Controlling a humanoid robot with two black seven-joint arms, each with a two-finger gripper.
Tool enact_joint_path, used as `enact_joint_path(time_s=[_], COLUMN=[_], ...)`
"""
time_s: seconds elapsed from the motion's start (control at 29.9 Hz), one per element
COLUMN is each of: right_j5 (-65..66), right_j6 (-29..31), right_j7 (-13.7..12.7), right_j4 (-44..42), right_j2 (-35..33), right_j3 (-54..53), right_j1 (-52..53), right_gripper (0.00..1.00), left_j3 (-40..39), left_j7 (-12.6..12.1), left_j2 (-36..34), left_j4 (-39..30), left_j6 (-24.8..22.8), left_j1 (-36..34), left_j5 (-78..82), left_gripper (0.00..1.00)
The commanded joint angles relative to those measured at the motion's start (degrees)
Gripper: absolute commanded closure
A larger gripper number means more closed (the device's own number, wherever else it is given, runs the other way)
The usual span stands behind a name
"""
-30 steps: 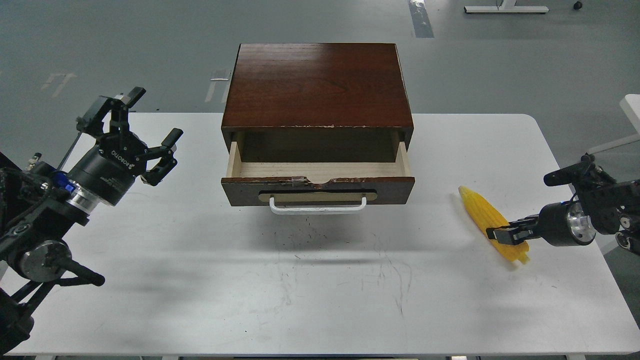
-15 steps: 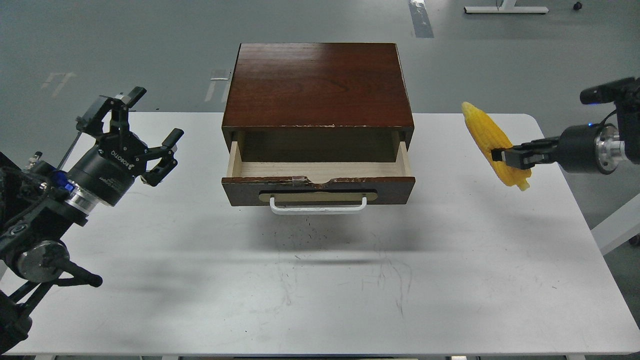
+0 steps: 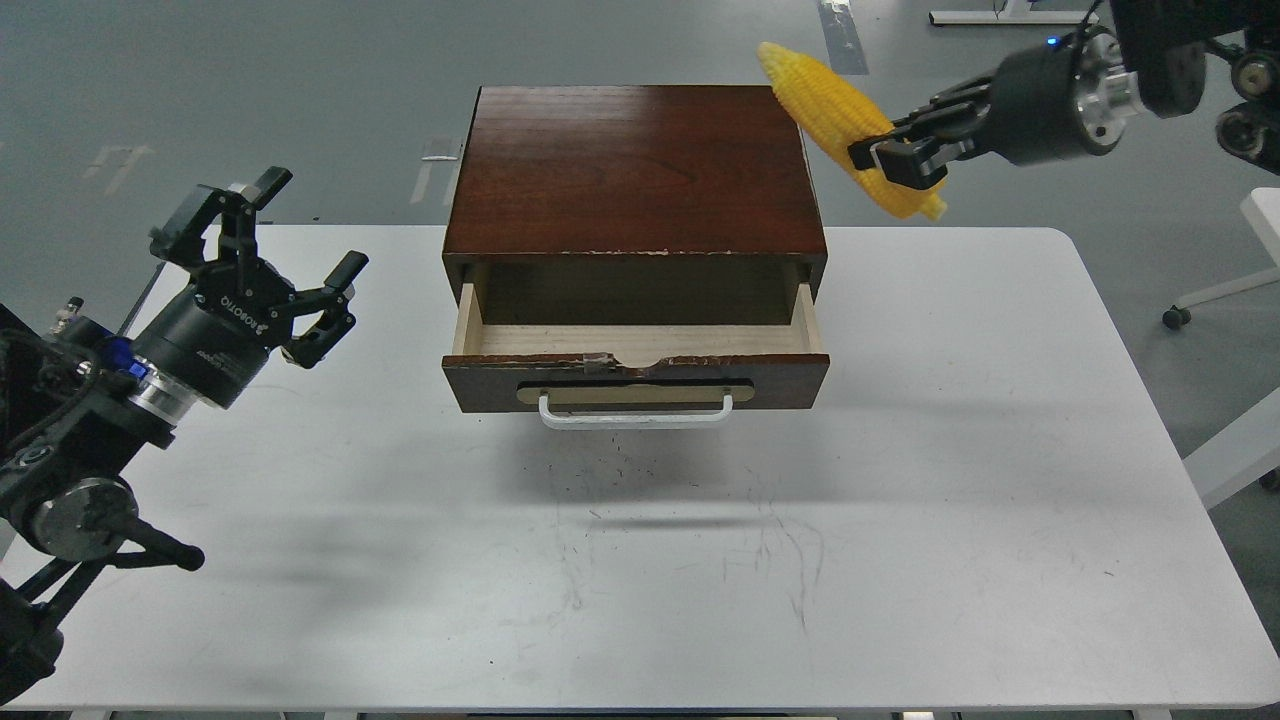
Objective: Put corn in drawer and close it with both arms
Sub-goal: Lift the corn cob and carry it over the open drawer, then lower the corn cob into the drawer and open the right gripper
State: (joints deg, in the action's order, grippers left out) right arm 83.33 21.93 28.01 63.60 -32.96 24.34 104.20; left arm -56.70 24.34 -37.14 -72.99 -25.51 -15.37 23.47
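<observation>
Up beyond the drawer's (image 3: pixel 636 350) right rear side, the right gripper (image 3: pixel 893 160) is pinching the corn (image 3: pixel 835 117) near its thick end, holding it tilted in the air with the tapered tip pointing up and toward the cabinet top (image 3: pixel 634 170). To the drawer's left, the left gripper (image 3: pixel 290 262) is hovering over the white table (image 3: pixel 640 560) with its fingers spread wide (nothing between them). Meanwhile the drawer is standing pulled open, its pale wood inside showing bare behind the white bar handle (image 3: pixel 636 411).

The drawer (image 3: pixel 636 345) stands open from above (its inside bare); only the cabinet top (image 3: pixel 634 170) covers its rear part.
</observation>
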Motion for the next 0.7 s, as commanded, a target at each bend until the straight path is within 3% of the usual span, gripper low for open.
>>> enact_joint_path(time_s=[0.0,0.43,0.67], right_j5=[0.43,1.22,1.13], right_j6=[-1.62,-14.54,-15.69], right_j7=[-0.01,-0.01,-0.01], right_j4=[0.47,0.04,-2.25], right_j2=[6.06,20.29,23.20], right_j3=[2.64,13.88,15.21], right_j1=[2.58,4.61,1.45], right_gripper=[0.95,0.95,0.94], left_j3=[-0.52,-0.52,-0.87], left_j7=[0.00,0.09,0.00], left_j2=[-0.13,-0.48,-0.39], left_j4=[-0.05,-0.05,-0.05], left_j6=[0.02,0.02,0.02], left_j1=[-0.01,0.08,0.08], left_j5=[0.00,0.00,0.00], left_gripper=[0.00,0.00,0.00])
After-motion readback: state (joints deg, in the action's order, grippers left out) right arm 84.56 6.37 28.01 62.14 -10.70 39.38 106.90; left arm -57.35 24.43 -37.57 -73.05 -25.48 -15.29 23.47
